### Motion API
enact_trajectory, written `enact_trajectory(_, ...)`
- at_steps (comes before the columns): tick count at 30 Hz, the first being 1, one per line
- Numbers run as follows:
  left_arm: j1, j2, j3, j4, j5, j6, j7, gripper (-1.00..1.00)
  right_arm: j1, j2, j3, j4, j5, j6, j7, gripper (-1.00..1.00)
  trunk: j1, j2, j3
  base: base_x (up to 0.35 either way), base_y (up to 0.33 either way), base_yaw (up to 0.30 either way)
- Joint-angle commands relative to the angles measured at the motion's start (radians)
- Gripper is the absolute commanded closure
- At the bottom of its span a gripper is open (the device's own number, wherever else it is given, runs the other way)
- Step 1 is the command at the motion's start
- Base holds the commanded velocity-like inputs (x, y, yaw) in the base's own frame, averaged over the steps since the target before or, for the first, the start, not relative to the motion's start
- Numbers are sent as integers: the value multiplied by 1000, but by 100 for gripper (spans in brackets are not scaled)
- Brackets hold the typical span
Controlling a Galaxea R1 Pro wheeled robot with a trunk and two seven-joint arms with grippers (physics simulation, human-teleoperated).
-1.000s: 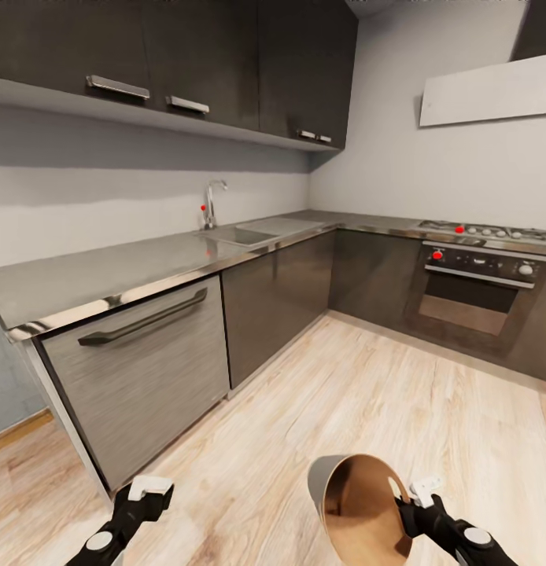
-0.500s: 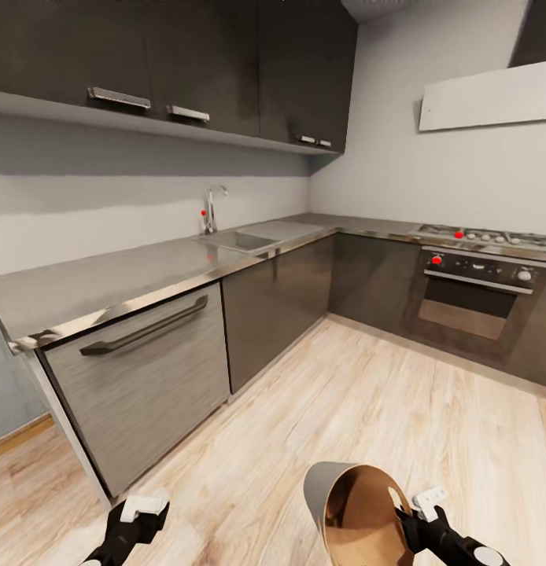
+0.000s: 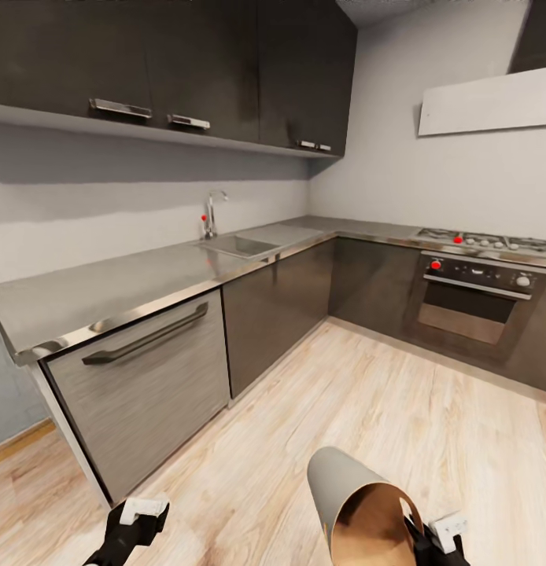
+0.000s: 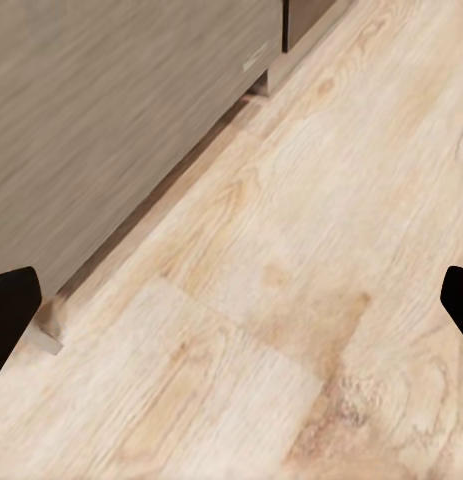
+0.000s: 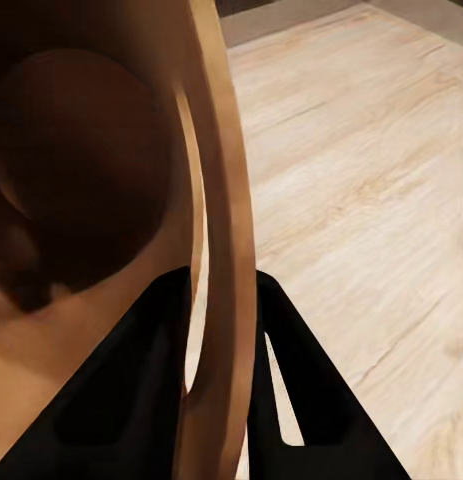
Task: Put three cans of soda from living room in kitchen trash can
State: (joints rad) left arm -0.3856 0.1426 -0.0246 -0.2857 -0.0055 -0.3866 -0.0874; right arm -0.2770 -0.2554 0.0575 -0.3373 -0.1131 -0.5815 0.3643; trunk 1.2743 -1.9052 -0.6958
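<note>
Kitchen scene: dark grey cabinets (image 3: 277, 303) and steel worktop (image 3: 123, 279) in an L, sink (image 3: 237, 245) set in it, black oven (image 3: 470, 303) round the corner from the sink, light wood floor (image 3: 367, 409). Right gripper (image 5: 219, 300) is clamped on the rim of the tash can (image 3: 359, 511), one finger inside the wall and one outside, so the bin hangs tilted in the air, well clear of the oven, mouth toward the robot. Likely being carried to bring the bin to the cans. Bin: pale grey outside, brown wood inside, tapered; no cans visible in it. Left gripper (image 3: 139, 515) is spread wide, holding nothing, over floor beside the grey dishwasher front (image 3: 143, 377).
</note>
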Motion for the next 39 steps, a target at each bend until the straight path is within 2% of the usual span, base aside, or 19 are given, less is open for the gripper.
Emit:
enact_trajectory(1, 2, 0, 0, 0, 0, -1, 0, -100, -1, 0, -15, 3, -17, -6, 2, 100, -4, 7, 3, 0, 0, 0)
enact_trajectory(4, 21, 0, 0, 0, 0, -7, 0, -100, -1, -1, -14, 21, -19, -46, 1, 100, -16, 28, 13, 0, 0, 0)
enact_trajectory(10, 27, -1, 0, 0, -1, -27, 0, -100, -1, 3, -10, 32, -15, -80, 1, 100, -39, 70, 32, 0, 0, 0)
enact_trajectory(23, 28, -2, -2, 0, -2, -32, 0, -100, 0, 4, -12, 34, -17, -81, 0, 100, -88, 161, 72, 0, 0, 0)
enact_trajectory(39, 28, -4, -3, 0, -1, -35, 3, -100, -1, 18, -11, 28, -21, -75, -4, 100, -88, 161, 72, 0, 0, 0)
